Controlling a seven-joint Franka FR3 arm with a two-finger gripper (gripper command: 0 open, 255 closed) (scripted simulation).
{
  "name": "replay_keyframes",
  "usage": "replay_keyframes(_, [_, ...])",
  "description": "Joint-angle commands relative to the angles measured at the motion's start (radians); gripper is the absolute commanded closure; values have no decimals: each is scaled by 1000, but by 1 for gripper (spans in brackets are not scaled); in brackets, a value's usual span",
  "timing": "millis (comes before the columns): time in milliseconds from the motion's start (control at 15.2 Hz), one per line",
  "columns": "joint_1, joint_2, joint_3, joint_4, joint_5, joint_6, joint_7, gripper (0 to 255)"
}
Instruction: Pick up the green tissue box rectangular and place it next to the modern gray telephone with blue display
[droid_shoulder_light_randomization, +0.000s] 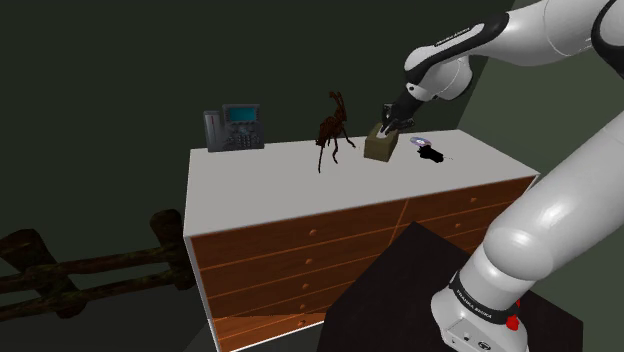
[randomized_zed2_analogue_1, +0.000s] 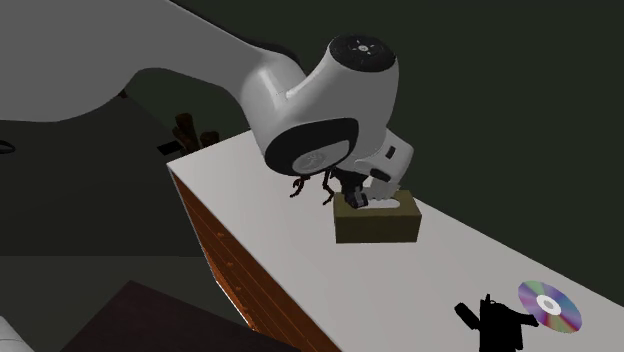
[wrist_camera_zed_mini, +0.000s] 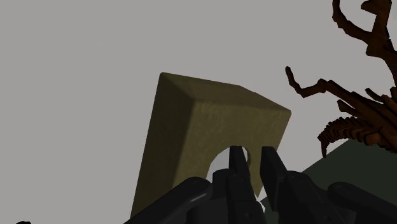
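My gripper (wrist_camera_zed_mini: 255, 154) is down on the olive-green tissue box (wrist_camera_zed_mini: 200, 130), fingers a little apart, one in its oval opening. I cannot tell whether they pinch the strip between them. The box sits on the white dresser top (droid_shoulder_light_randomization: 270, 182), beside a brown insect figure (droid_shoulder_light_randomization: 333, 130), well apart from the telephone (droid_shoulder_light_randomization: 234, 128).

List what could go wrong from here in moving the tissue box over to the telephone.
The gripper sits over the tissue slot near one end of the olive tissue box; a hold there may catch only tissue or tip the box.
The brown insect figure stands between box and grey telephone; a low carry could knock it over.
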Motion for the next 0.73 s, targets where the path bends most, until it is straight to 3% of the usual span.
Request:
replay_keyframes(0, [-4, -13, 5, 14, -17, -24, 18, 255])
replay_keyframes(660, [-22, -67, 25, 98, -79, -151, 88, 255])
